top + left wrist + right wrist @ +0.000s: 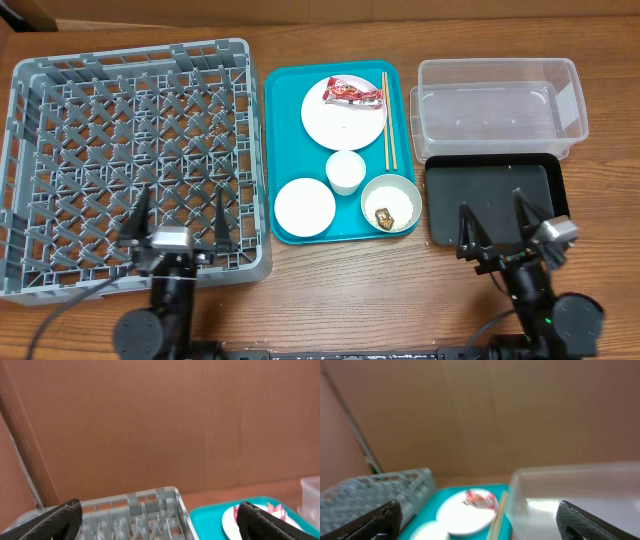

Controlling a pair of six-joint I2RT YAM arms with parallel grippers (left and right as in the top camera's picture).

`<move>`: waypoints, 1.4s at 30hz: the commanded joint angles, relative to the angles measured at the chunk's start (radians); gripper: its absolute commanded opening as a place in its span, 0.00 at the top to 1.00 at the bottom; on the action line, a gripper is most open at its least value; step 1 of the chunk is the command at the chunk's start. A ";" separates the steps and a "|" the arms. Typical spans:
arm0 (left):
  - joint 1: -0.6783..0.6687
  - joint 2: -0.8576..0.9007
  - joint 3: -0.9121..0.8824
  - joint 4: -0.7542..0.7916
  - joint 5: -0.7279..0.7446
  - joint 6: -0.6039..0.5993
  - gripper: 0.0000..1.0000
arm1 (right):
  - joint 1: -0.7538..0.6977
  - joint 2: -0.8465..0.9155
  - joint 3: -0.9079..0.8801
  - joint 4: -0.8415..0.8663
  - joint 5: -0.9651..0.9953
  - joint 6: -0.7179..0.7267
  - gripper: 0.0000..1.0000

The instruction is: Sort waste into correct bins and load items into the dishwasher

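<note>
- overhead: the grey dish rack (130, 160) fills the left of the frame and holds nothing. the clear tub (497, 105) at upper right and the black tray (495, 200) below it look bare too.
- everything sits on the teal tray (285, 85) in the centre: the red wrapper (351, 94) on the large plate (343, 125), chopsticks (388, 120) just right of it, a cup (346, 171), a small white dish (305, 205) at lower left, and a bowl (390, 195) with a brown lump (384, 215).
- the left gripper (182, 195) hangs over the rack's lower edge and the right gripper (490, 203) over the black tray, both spread wide and holding nothing.
- left wrist: fingers far apart at the lower corners. the rack rim is at bottom centre, the plate and wrapper at lower right.
- right wrist: blurred, fingers wide. plate, wrapper and chopsticks are at bottom centre, the tub at right.
- by my reading, nothing is sorted or loaded yet. i cannot make out tissue or rice.
</note>
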 commanded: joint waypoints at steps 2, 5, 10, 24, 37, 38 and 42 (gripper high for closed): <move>0.007 0.165 0.229 -0.095 0.010 -0.015 0.00 | -0.003 0.119 0.190 -0.015 -0.096 -0.026 0.00; 0.007 0.264 0.385 -0.208 0.032 -0.014 0.00 | -0.003 0.250 0.327 -0.049 -0.137 -0.026 0.00; 0.007 0.419 0.629 -0.402 0.053 -0.019 0.00 | -0.003 0.507 0.581 -0.175 -0.190 -0.026 0.00; 0.007 0.741 0.974 -0.753 0.114 -0.029 0.00 | 0.246 1.410 1.458 -0.614 -0.114 -0.103 0.00; 0.007 0.979 1.070 -0.925 0.015 0.054 0.00 | 0.453 1.922 1.709 -0.706 0.178 -0.094 0.00; 0.007 0.996 1.070 -0.935 0.007 0.054 0.00 | 0.453 1.947 1.709 -0.706 0.148 -0.094 0.01; 0.007 1.057 1.070 -0.970 0.006 0.053 0.00 | 0.453 2.029 1.709 -0.692 0.073 -0.095 0.02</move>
